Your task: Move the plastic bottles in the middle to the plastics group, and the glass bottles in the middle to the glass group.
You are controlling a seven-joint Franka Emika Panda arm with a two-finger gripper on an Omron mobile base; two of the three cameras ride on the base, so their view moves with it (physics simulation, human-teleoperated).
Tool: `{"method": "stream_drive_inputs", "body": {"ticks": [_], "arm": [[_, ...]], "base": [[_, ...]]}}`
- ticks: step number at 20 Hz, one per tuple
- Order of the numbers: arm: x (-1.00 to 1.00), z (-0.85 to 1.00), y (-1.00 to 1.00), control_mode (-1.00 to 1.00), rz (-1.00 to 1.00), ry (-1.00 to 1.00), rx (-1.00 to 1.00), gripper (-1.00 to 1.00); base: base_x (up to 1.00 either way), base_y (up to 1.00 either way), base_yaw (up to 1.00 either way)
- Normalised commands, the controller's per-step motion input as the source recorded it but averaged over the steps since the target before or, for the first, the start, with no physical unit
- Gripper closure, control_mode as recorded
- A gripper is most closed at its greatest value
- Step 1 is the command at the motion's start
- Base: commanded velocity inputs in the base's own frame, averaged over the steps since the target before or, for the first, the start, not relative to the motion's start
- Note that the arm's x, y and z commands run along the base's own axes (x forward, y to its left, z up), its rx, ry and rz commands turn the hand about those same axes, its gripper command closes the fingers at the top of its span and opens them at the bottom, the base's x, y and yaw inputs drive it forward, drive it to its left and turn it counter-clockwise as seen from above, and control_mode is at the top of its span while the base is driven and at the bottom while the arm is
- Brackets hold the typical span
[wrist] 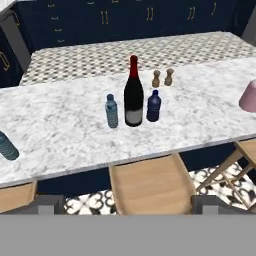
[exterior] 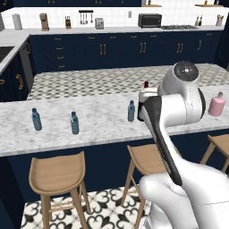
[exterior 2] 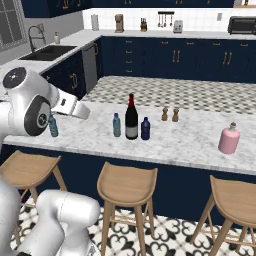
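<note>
Three bottles stand together mid-counter: a small clear water bottle, a tall dark wine bottle with a red neck, and a short navy bottle. In the left base view my arm hides most of the wine bottle. Two matching water bottles stand at the counter's left. The pink bottle stands at the right. My gripper is open and holds nothing, back from the counter's front edge, facing the middle bottles.
Two small wooden shakers stand just behind the middle bottles. Wooden stools line the counter's near side. The marble counter has bare stretches between the groups.
</note>
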Motion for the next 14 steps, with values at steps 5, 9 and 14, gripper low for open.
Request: {"method": "stream_drive_inputs", "body": {"ticks": [5,9,14], "arm": [[0.97,0.10,-0.54,-1.00,-0.05,-0.03,-0.06,-1.00],[1.00,-0.07,-0.66,-1.00,0.20,0.01,0.00,-1.00],[0.90,-0.20,-0.39,-1.00,0.35,0.05,0.00,-1.00]], "base": [[0.00,0.00,0.00],[0.00,0.00,0.00],[0.00,0.00,0.00]]}}
